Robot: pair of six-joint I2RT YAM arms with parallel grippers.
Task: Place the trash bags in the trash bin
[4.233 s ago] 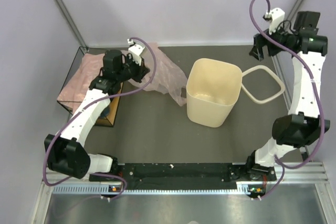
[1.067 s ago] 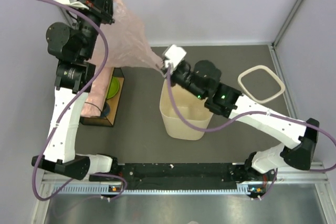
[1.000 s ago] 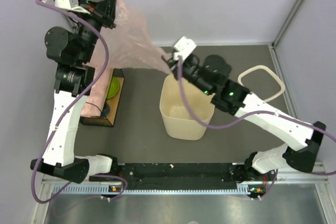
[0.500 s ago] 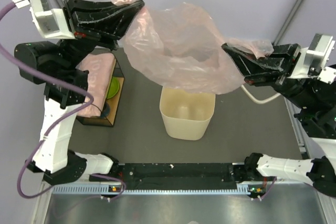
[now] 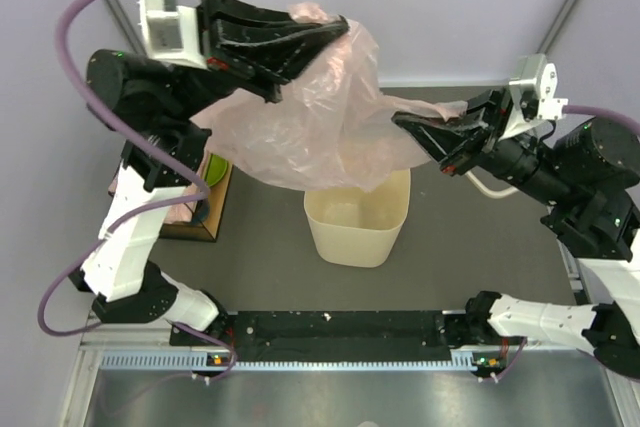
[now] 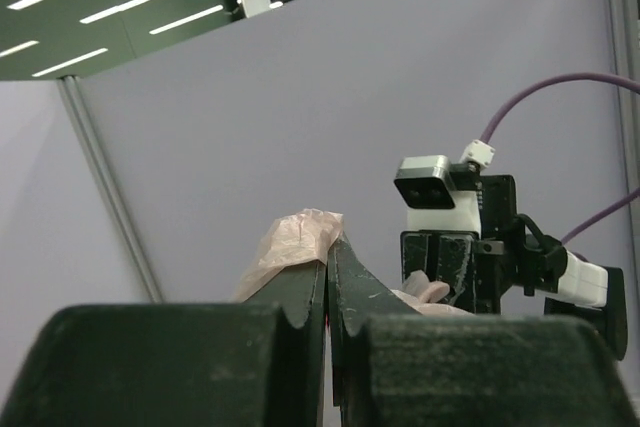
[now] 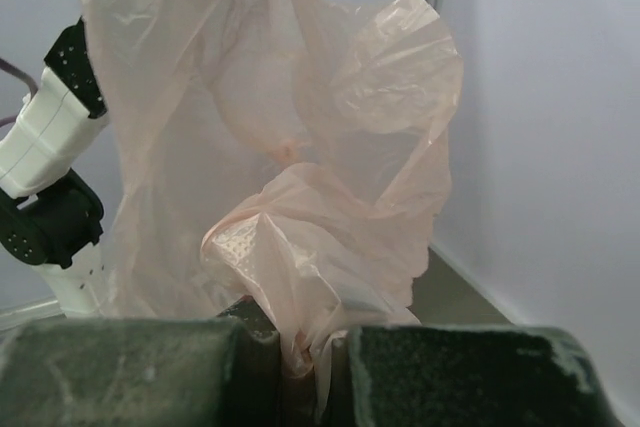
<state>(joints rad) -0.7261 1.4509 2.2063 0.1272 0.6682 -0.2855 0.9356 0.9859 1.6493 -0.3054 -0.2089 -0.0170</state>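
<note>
One pale pink trash bag (image 5: pixel 320 127) hangs spread in the air between both grippers, above the cream trash bin (image 5: pixel 357 232). My left gripper (image 5: pixel 335 32) is high at the back, shut on the bag's upper edge. In the left wrist view its jaws (image 6: pixel 328 247) press together with a tuft of film (image 6: pixel 295 242) beside the tips. My right gripper (image 5: pixel 405 125) is lower on the right, shut on the bag's other edge. Its wrist view shows bunched film (image 7: pixel 290 277) pinched between the fingers (image 7: pixel 300 347). The bag's sagging bottom hides the bin's far rim.
A dark-framed box with orange-brown sides (image 5: pixel 205 212) stands at the left, mostly behind my left arm, with a green item (image 5: pixel 215 165) inside. A beige ring (image 5: pixel 490 187) lies on the table right of the bin, partly under my right arm.
Both arms have lifted the bag off the box side and spread it. In the last half second the left gripper moved right, the right gripper moved left and down, and the bag sagged over the bin.
</note>
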